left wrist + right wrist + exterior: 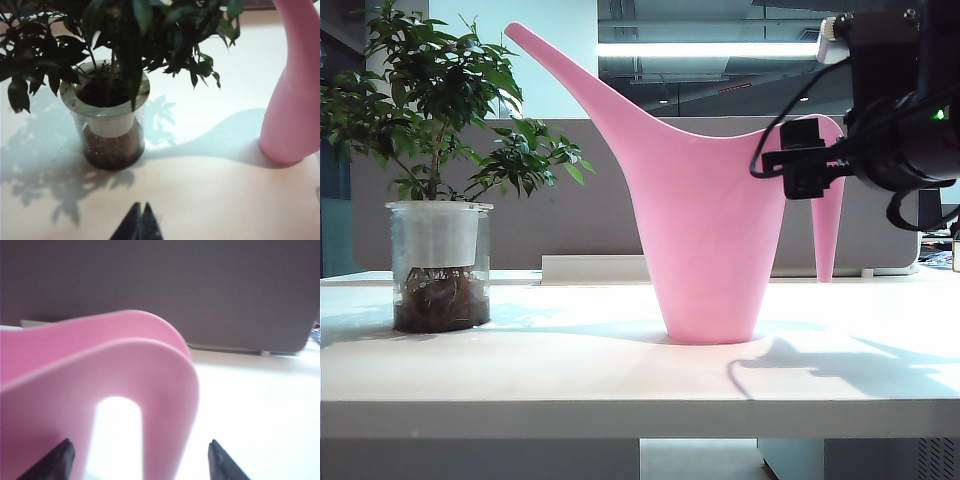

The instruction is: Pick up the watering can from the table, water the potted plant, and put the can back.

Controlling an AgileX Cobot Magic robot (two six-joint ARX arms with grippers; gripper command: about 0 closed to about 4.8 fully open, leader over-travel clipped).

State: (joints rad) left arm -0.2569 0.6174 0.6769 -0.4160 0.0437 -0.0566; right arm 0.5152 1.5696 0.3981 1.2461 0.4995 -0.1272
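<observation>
The large pink plastic watering can (705, 240) stands upright on the white table (570, 375), well apart from the potted plant (438, 190). The right claw (140, 460) is spread wide around the can's arched handle (not touching). The left claw (139, 225) is clenched near the plant.

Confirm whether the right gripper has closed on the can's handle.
No. In the right wrist view the right gripper stands open, its fingers either side of the watering can's handle, not touching.
</observation>
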